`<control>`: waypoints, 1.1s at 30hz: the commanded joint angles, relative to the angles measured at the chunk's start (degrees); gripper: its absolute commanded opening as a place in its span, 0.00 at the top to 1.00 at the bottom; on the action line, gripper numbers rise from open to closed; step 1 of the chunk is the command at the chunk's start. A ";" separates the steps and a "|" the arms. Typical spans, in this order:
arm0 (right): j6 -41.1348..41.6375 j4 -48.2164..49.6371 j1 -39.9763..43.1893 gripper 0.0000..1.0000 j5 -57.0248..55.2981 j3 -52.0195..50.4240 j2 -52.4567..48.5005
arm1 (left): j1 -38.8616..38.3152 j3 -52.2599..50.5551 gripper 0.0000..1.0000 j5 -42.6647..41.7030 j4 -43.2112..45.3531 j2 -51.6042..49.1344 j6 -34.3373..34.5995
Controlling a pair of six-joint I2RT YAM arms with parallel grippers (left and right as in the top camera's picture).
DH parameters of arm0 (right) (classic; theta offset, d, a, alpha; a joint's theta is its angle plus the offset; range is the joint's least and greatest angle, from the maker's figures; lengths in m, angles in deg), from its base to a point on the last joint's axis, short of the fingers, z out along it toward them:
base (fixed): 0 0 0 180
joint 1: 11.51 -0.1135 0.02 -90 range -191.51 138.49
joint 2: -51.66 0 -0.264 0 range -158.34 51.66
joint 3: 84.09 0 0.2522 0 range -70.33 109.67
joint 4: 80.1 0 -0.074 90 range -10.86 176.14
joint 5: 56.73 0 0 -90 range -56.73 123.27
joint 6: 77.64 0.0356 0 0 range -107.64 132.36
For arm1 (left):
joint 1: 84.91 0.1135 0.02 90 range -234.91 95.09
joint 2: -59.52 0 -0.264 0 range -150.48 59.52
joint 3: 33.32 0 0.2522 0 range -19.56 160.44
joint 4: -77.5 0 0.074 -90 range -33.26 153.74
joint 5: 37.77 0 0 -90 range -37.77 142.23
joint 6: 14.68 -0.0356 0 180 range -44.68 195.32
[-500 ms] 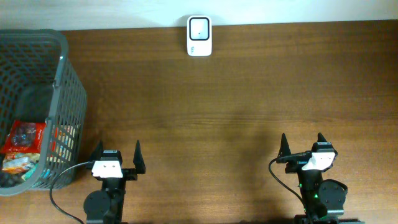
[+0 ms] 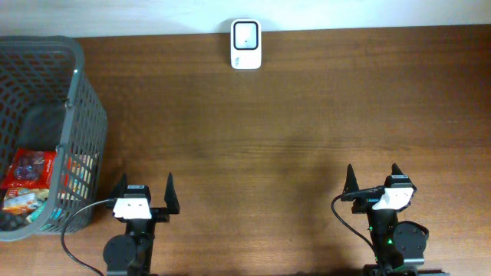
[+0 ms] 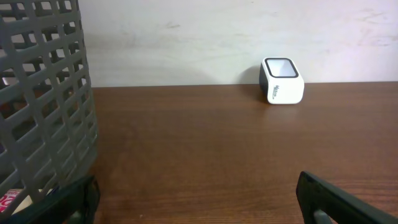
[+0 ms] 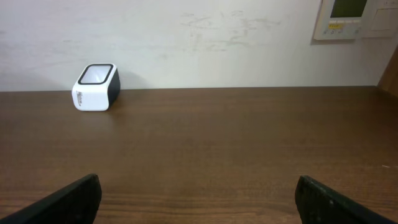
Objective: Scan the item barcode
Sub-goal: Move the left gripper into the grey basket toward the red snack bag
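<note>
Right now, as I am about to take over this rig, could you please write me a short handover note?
Left gripper: open, empty, at the near edge of the table, beside the basket.
Right gripper: open, empty, at the near edge.
Things: a red packet and other items lie in the grey basket on the left. The white scanner stands at the far edge, by the wall.
Done: nothing yet; no item is out of the basket.
Left: lift an item out and show its barcode to the scanner.
</note>
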 commanded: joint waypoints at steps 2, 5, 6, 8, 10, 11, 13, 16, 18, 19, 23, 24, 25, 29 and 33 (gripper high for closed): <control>0.22 -0.11 -0.52 0.02 -0.44 -0.46 -0.15 | 0.35 -0.26 0.01 0.17 -0.13 0.42 0.15; 0.22 -0.11 -0.52 0.02 -0.46 -0.46 -0.15 | 0.35 -0.26 0.01 0.17 -0.13 0.42 0.15; 0.22 -0.11 -0.52 0.02 -0.44 -0.46 -0.15 | 0.35 -0.26 0.01 0.20 -0.13 0.44 0.15; 0.22 -0.11 -0.52 0.02 -0.46 -0.46 -0.15 | 0.35 -0.26 0.01 0.17 -0.13 0.42 0.15; 0.22 -0.11 -0.52 0.02 -0.44 -0.46 -0.15 | 0.35 -0.26 0.01 0.20 -0.13 0.42 0.15; 0.22 -0.11 -0.52 0.02 -0.44 -0.46 -0.15 | 0.35 -0.26 0.01 0.17 -0.13 0.42 0.15; 0.22 -0.11 -0.52 0.02 -0.46 -0.46 -0.15 | 0.35 -0.26 0.01 0.17 -0.13 0.44 0.15; 0.22 -0.09 -0.52 0.02 -0.46 -0.46 -0.15 | 0.35 -0.26 0.01 0.17 -0.13 0.44 0.15; 0.22 -0.11 -0.52 0.01 -0.46 -0.46 -0.15 | 0.35 -0.26 0.01 0.20 -0.13 0.44 0.15; 0.22 -0.09 -0.52 0.02 -0.46 -0.46 -0.15 | 0.35 -0.26 0.01 0.17 -0.13 0.44 0.15; 0.22 -0.11 -0.52 0.02 -0.44 -0.46 -0.15 | 0.35 -0.24 0.01 -2.36 4.00 0.44 0.79; 0.22 -0.11 -0.52 0.02 -0.46 -0.46 -0.15 | 0.35 -0.24 0.01 -10.29 6.56 0.44 2.12; 0.22 -0.11 -0.52 0.02 -0.44 -0.46 -0.15 | 0.35 -0.24 0.01 -20.94 10.84 0.44 2.10; 0.22 -0.11 -0.52 0.02 -0.46 -0.46 -0.15 | 0.35 -0.15 0.01 -35.26 38.62 0.44 2.08; 0.22 -0.11 -0.52 0.01 -0.44 -0.46 -0.15 | 0.35 7.85 0.01 -35.23 40.89 0.42 1.68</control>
